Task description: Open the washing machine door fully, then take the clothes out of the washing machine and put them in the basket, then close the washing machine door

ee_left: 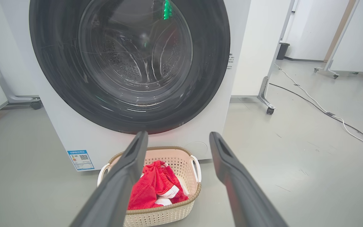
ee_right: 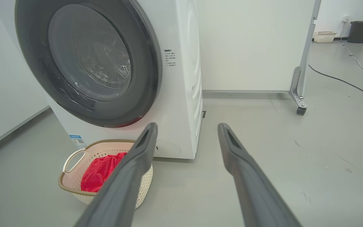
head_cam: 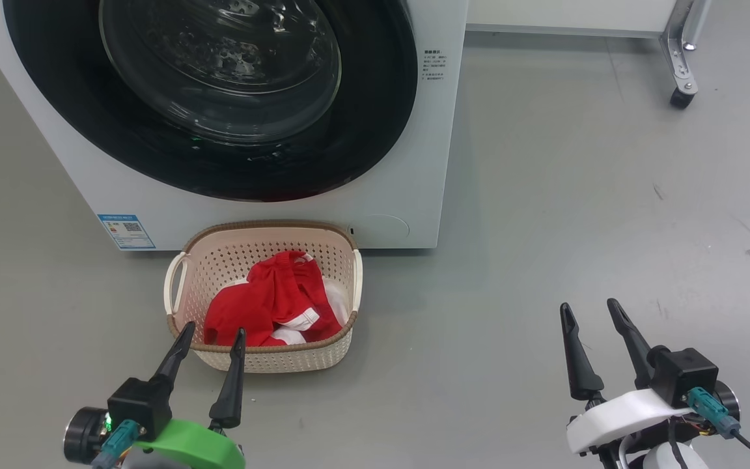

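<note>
The white washing machine (head_cam: 414, 163) stands ahead, and its black-ringed round door (head_cam: 219, 85) lies flush against the front, glass bowl bulging. On the floor right before it sits the cream basket (head_cam: 264, 361) with red and white clothes (head_cam: 271, 303) heaped inside. My left gripper (head_cam: 213, 332) hovers open just short of the basket's near rim, nothing between its fingers. My right gripper (head_cam: 588, 309) is open over bare floor, well right of the basket. The left wrist view has the door (ee_left: 131, 63), the basket (ee_left: 165, 214) and clothes (ee_left: 156, 189); the right wrist view has them at left (ee_right: 87, 63), (ee_right: 74, 189), (ee_right: 99, 171).
Grey floor spreads to the right of the machine. A wheeled metal frame leg (head_cam: 682, 58) stands at the back right, beside a white panel. Cables (ee_left: 320, 107) trail across the floor farther right. A blue label (head_cam: 126, 232) marks the machine's lower left front.
</note>
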